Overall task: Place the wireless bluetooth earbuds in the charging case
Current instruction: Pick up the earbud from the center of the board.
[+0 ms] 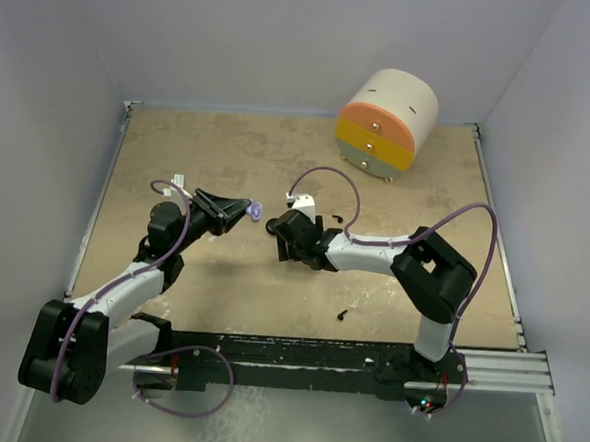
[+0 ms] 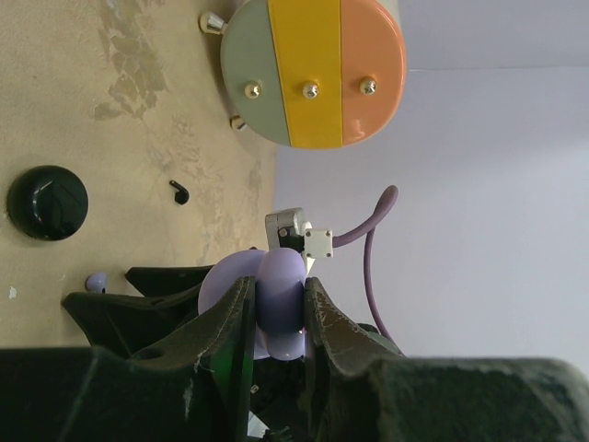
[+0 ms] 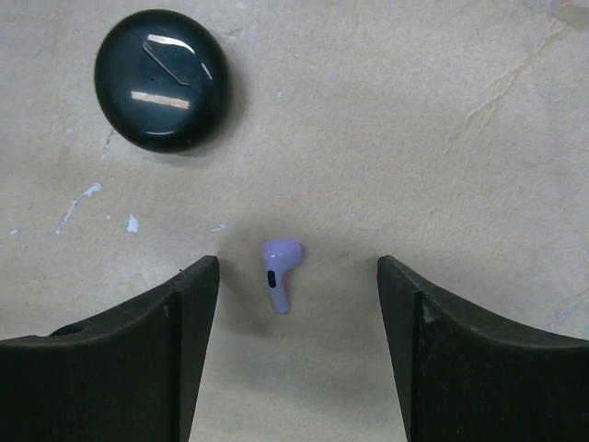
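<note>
My left gripper [image 2: 279,318] is shut on a pale lilac charging case [image 2: 281,299], held off the table with its lid swung open; in the top view the case [image 1: 256,213] sits at the tip of the left gripper [image 1: 245,212]. A lilac earbud [image 3: 279,272] lies on the table between the fingers of my right gripper [image 3: 299,276], nearer the left finger and touching neither. The right gripper [image 1: 279,235] is open and low over the table, just right of the case. A black earbud [image 2: 179,191] lies loose farther back [image 1: 336,220].
A round black puck case [image 3: 161,79] rests shut on the table just beyond the lilac earbud. A round drawer unit [image 1: 386,124] in green, yellow and orange stands at the back right. Another small black bit [image 1: 341,313] lies near the front edge.
</note>
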`<action>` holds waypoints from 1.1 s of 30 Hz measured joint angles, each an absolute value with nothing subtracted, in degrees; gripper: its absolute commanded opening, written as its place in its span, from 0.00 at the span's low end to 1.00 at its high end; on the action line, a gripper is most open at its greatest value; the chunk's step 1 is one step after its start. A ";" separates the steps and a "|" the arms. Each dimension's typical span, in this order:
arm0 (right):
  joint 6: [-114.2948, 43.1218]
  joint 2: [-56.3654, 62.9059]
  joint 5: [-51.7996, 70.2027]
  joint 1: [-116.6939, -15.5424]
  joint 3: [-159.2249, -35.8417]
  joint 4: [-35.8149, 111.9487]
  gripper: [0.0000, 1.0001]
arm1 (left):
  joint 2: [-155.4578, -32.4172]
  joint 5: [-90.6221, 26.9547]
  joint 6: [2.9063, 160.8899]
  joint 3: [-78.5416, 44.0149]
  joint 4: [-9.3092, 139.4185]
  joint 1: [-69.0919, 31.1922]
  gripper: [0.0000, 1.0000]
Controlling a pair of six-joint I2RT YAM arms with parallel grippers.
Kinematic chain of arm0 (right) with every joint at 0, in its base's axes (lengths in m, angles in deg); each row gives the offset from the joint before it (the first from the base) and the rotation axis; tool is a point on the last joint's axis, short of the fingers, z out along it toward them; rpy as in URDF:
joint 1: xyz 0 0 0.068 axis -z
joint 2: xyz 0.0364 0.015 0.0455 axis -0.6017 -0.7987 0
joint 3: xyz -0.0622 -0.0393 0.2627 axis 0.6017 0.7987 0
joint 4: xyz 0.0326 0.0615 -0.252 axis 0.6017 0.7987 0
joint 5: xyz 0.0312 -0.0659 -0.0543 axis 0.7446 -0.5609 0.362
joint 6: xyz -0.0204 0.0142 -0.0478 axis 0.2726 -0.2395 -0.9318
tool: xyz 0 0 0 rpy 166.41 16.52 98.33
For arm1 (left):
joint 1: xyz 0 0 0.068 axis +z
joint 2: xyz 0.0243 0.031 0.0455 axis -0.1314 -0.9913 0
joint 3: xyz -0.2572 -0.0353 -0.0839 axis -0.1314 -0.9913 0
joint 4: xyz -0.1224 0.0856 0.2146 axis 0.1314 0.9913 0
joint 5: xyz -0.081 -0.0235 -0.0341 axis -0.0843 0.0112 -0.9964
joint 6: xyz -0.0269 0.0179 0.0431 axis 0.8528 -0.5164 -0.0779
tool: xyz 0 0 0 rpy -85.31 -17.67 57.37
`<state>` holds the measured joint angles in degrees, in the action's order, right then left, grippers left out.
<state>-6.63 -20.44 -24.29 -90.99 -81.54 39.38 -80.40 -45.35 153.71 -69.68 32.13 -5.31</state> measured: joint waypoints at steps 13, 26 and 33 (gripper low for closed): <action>-7.03 -21.29 -24.02 -91.32 -82.10 37.74 0.54 | -80.40 -45.37 153.71 -69.68 32.13 -5.31 0.00; -7.05 -21.78 -23.72 -91.32 -82.10 36.37 0.47 | -80.40 -45.35 153.71 -69.71 32.13 -5.20 0.00; -7.05 -22.10 -23.15 -91.32 -82.10 35.23 0.42 | -80.40 -45.37 153.71 -69.73 32.13 -5.20 0.00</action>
<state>-7.05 -22.10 -23.15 -91.32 -82.10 35.23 -80.40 -45.37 153.71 -69.73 32.13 -5.20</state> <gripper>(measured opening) 0.447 0.227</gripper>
